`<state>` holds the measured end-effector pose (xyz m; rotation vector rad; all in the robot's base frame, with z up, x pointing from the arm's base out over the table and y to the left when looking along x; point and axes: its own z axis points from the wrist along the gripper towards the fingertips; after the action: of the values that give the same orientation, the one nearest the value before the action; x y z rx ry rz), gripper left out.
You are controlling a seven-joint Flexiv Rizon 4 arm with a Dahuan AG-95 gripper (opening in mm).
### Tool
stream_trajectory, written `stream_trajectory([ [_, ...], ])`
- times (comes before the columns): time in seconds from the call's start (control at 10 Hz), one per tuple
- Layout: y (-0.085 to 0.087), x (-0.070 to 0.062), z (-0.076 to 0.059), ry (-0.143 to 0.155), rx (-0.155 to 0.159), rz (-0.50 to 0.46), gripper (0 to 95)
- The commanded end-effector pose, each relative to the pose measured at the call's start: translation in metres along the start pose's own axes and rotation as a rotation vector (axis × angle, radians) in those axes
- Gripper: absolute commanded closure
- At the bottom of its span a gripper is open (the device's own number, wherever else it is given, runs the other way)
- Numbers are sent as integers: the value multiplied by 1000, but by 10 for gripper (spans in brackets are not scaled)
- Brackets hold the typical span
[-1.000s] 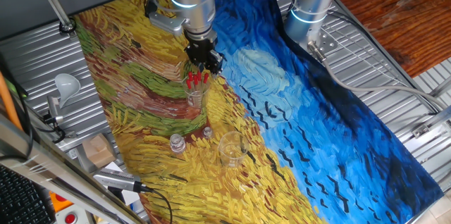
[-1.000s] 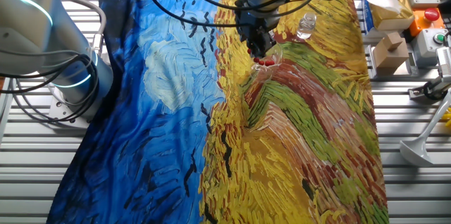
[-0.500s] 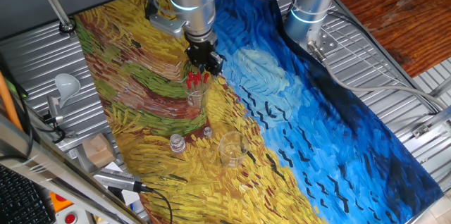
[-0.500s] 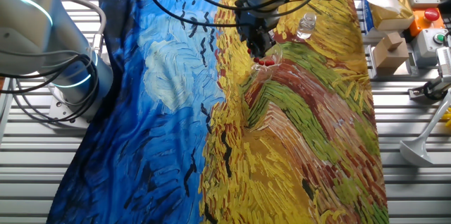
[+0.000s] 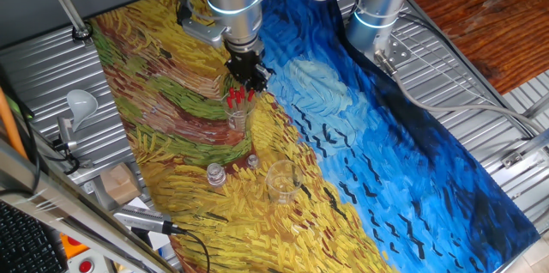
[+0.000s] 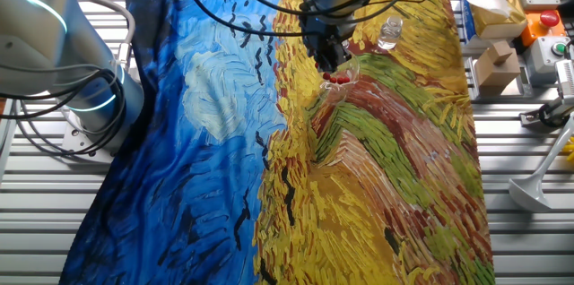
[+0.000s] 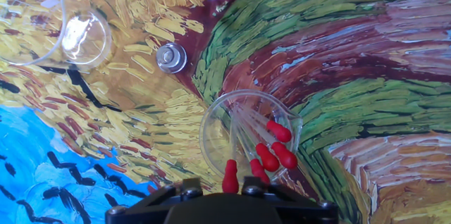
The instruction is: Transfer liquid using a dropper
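While the gripper (image 5: pixel 248 81) hangs just above the beaker (image 7: pixel 244 138) that holds the droppers (image 7: pixel 275 153), nothing is yet in its grasp. The droppers stand bunched in that beaker, red bulbs up, near the middle of the painted cloth (image 5: pixel 386 178) where yellow strokes meet green and brown. In the hand view one dropper (image 7: pixel 230 175) leans toward the rim nearest the fingers, apart from the other bulbs. The fingers are partly apart.

The main risk is in the pick. The bulbs lie close together, so the fingers could pinch two at once or push the bunch aside. Coming down off-centre could strike the glass rim and tip the beaker. A squeeze on the soft bulb could let it slip. An empty beaker (image 5: pixel 280 180), a small jar (image 5: pixel 215 173) and a round stopper (image 7: pixel 171 57) stand nearby toward the cloth's edge.
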<state>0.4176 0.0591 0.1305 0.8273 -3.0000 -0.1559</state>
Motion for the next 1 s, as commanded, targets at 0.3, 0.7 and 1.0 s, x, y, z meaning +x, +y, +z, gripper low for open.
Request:
stream_trajectory([
  [0.3, 0, 0, 1, 0, 4, -13, 950],
  [0.7, -1, -1, 0, 2, 3, -18, 950],
  [1.0, 1, -1, -4, 3, 1, -23, 950],
])
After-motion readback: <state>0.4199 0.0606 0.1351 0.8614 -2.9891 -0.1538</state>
